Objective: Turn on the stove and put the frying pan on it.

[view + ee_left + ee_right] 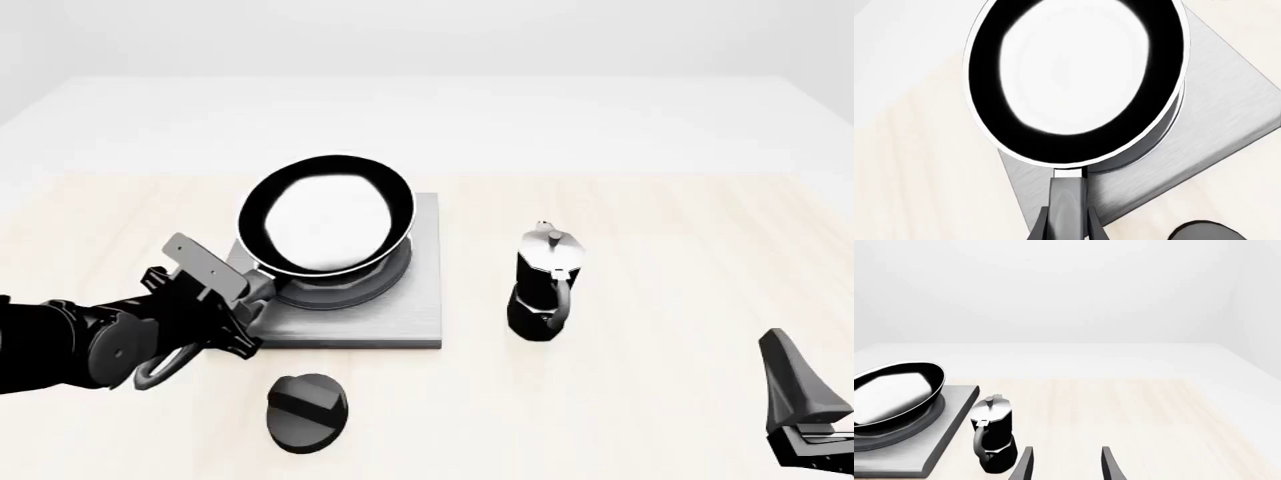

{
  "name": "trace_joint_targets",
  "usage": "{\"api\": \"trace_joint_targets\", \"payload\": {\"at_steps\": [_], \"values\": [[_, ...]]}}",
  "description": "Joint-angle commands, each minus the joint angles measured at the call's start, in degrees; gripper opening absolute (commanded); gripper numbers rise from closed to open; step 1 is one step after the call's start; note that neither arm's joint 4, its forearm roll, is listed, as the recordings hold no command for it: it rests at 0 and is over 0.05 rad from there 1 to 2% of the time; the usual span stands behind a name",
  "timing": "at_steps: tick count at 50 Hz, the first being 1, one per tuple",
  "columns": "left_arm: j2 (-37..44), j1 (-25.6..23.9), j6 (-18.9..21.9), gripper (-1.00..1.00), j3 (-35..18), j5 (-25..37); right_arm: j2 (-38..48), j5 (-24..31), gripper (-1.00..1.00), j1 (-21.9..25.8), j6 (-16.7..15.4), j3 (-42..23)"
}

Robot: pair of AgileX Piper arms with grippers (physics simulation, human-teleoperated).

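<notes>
Between left fingers point(1043, 225), frying pan point(1077, 80) handle.

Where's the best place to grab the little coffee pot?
Probably by its body: the moka pot stands upright with bare table on its right. The open right gripper could come in level from that side and close across the narrow waist. Its curved handle faces the arms and looks a thinner, trickier target.
</notes>
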Motion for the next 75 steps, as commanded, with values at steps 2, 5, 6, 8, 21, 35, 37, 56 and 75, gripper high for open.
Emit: {"api": "trace_joint_targets", "payload": {"at_steps": [2,5,6,8,21,35,37,56,75], "values": [[0.6,-0.1,0.8,1.00,-0.7,-0.1,0.0,0.0,1.00,0.0,0.0,0.0],[0.1,-0.2,0.9,1.00,-0.6,0.2,0.0,0.0,1.00,0.0,0.0,0.0],[-0.1,-0.3,1.0,1.00,-0.4,0.2,0.0,0.0,1.00,0.0,0.0,0.0],[0.6,-0.4,1.0,1.00,0.2,-1.2,0.0,0.0,1.00,0.0,0.0,0.0],[-4.8,-0.8,0.3,1.00,-0.9,3.5,0.0,0.0,1.00,0.0,0.0,0.0],[-14.5,-2.1,-2.0,1.00,-0.8,8.5,0.0,0.0,1.00,0.0,0.0,0.0],[-15.9,-2.2,-2.0,1.00,-1.5,10.2,0.0,0.0,1.00,0.0,0.0,0.0],[-28.3,-1.3,-5.5,1.00,0.5,11.2,0.0,0.0,1.00,0.0,0.0,0.0],[-40.6,-0.3,-10.1,1.00,4.1,8.3,0.0,0.0,1.00,0.0,0.0,0.0]]}}
